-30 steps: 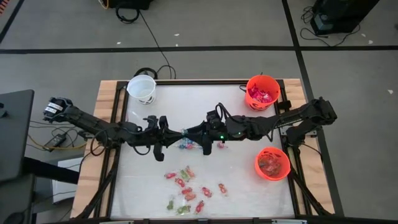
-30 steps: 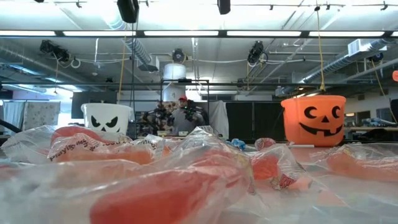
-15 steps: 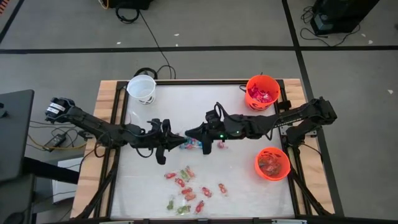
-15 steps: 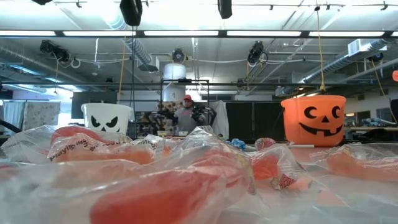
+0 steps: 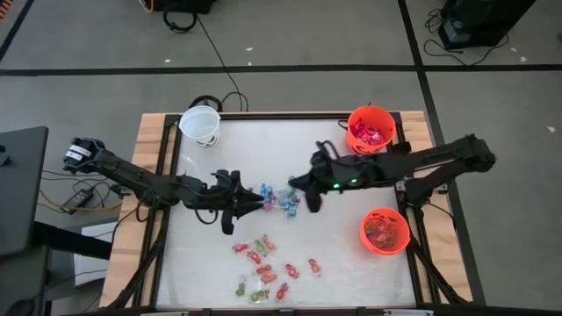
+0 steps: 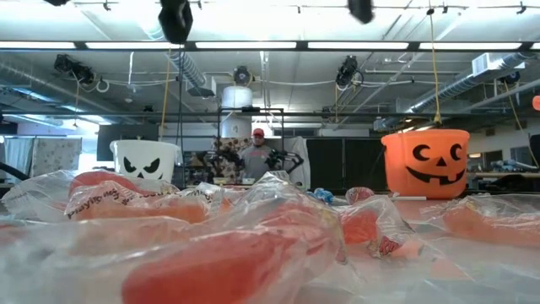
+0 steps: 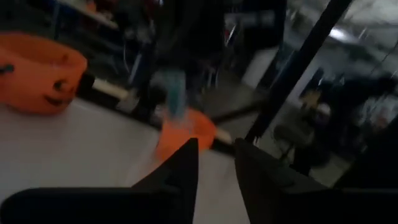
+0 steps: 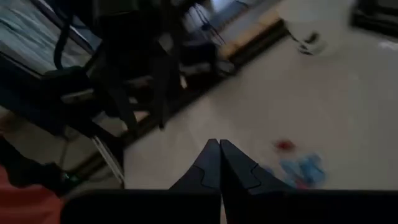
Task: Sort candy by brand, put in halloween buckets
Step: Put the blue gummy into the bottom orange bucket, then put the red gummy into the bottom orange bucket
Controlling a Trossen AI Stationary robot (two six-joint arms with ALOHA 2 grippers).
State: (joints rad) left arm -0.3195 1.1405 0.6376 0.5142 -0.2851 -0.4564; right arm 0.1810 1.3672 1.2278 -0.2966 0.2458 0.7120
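Candy remains scattered near the table's front edge beside a half-filled orange bucket; left gripper slightly parted and empty, right gripper clenched on a wrapped candy.

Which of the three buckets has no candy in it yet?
The white round plastic bucket at the table's far left corner: its inside shows bare white, while both orange plastic buckets hold wrapped sweets.

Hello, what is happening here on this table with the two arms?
Two robot arms are sorting candy into buckets. The left gripper and the right gripper meet mid-table by a small cluster of blue-and-red candies. The right one is shut; it holds a wrapped candy. More candies lie near the front edge. Both orange buckets hold candy; the white bucket looks empty.
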